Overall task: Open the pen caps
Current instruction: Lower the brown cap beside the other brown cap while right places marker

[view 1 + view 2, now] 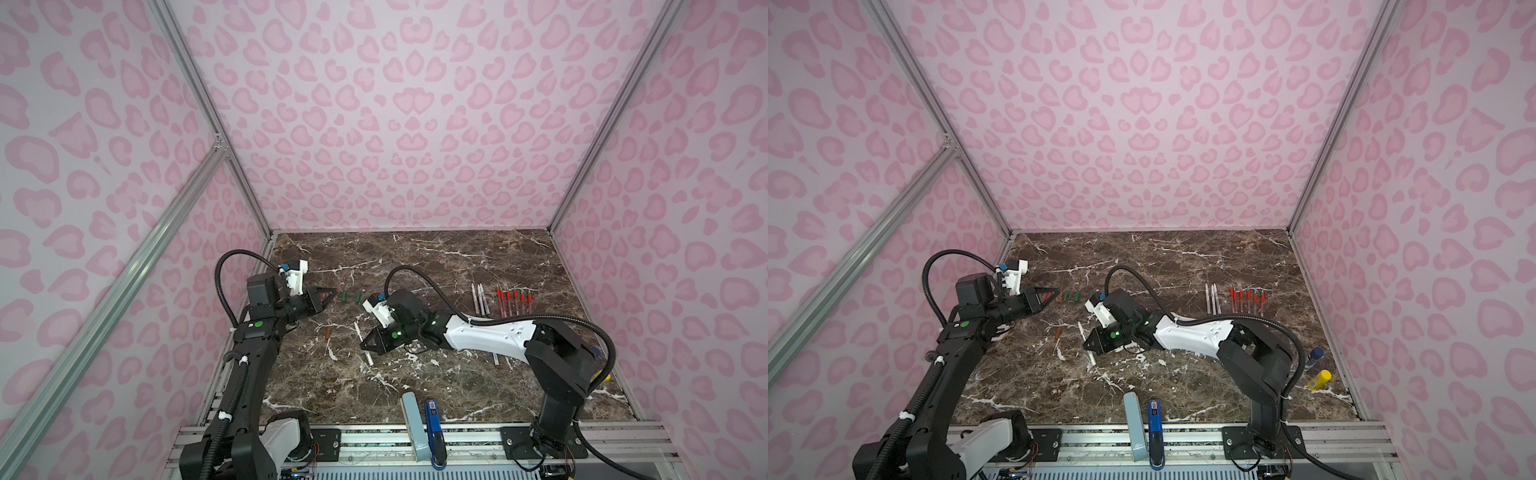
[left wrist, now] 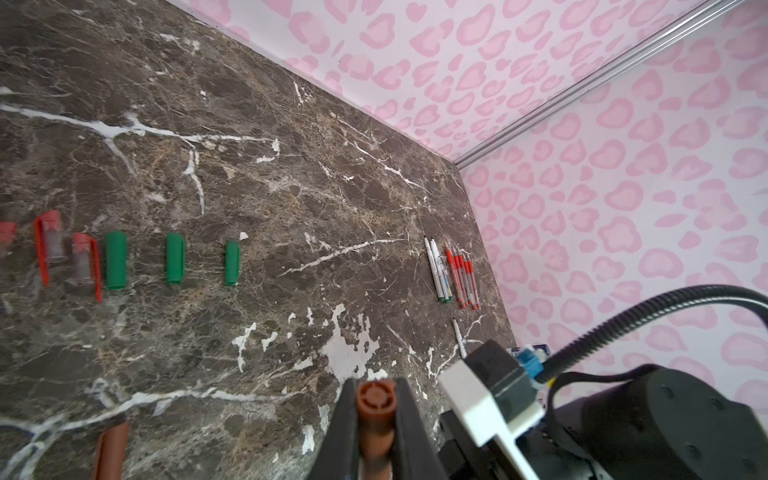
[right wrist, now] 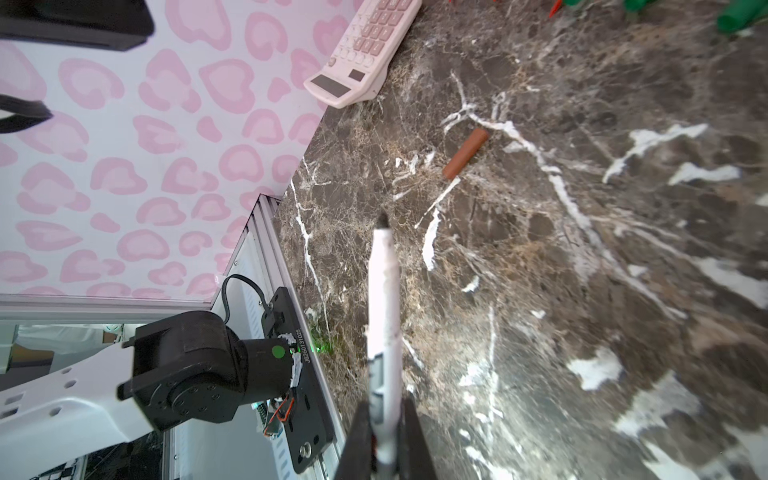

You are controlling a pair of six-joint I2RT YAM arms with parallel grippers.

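Cap (image 2: 375, 401) blurred in L jaws; pen (image 3: 384, 291) tail hidden by R jaws

Left wrist view: brown cap (image 2: 376, 411) in left end effector (image 2: 375, 384) blurs out toward the frame bottom. Second brown cap (image 2: 111, 451) and one red cap (image 2: 6, 235) are clipped by edges. Right wrist view: white marker (image 3: 384, 291) tail is hidden inside right end effector (image 3: 384, 403), print unreadable. Calculator (image 3: 361, 50) is cropped at the top.

Green caps (image 2: 175, 258) and red caps (image 2: 50, 221) lie rowed; brown cap (image 2: 376, 399), uncapped marker (image 3: 384, 299) seemingly lifted.
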